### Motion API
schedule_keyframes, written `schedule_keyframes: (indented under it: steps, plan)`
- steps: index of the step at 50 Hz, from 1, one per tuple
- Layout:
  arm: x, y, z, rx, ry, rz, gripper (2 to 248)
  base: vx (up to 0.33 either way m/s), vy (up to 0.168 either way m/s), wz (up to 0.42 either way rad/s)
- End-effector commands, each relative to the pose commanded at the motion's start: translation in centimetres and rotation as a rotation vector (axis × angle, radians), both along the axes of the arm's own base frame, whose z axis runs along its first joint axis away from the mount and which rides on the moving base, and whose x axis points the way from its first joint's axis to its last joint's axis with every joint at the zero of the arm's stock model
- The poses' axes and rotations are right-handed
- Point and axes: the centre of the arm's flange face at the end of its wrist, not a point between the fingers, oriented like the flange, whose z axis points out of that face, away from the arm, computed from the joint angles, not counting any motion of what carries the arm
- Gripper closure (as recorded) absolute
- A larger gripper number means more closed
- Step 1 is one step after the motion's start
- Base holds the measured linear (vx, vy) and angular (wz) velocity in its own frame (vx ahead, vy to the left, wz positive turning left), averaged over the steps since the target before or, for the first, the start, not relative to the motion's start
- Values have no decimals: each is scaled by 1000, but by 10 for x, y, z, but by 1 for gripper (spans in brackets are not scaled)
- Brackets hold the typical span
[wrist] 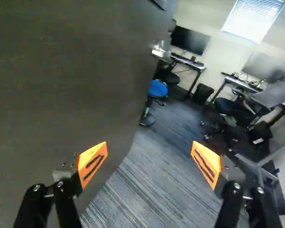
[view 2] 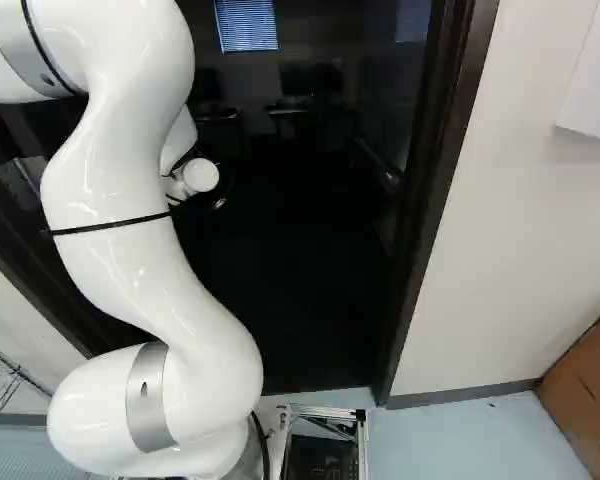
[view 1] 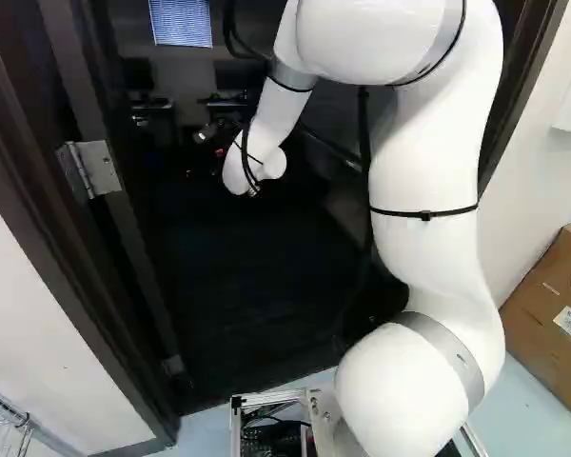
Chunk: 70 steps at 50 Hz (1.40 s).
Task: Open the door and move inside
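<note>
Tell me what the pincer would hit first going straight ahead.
Likely the door, whose edge stands ahead of the open pincer. It might just slip past, over the carpet towards the blue stool; depth is unclear.

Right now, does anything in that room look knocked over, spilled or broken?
Nothing stands out: the door is open, the black bin and blue stool stand upright, and no spill shows on the visible carpet.
</note>
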Motion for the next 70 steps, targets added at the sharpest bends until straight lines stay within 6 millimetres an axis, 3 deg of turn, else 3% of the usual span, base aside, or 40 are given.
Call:
schedule_keyframes:
  steps: [28, 70]
  plan:
    - [-19, -37, 4, 27, 26, -96, 3, 0, 0, 0]
    - [-90, -90, 9, 93, 74, -260, 3, 0, 0, 0]
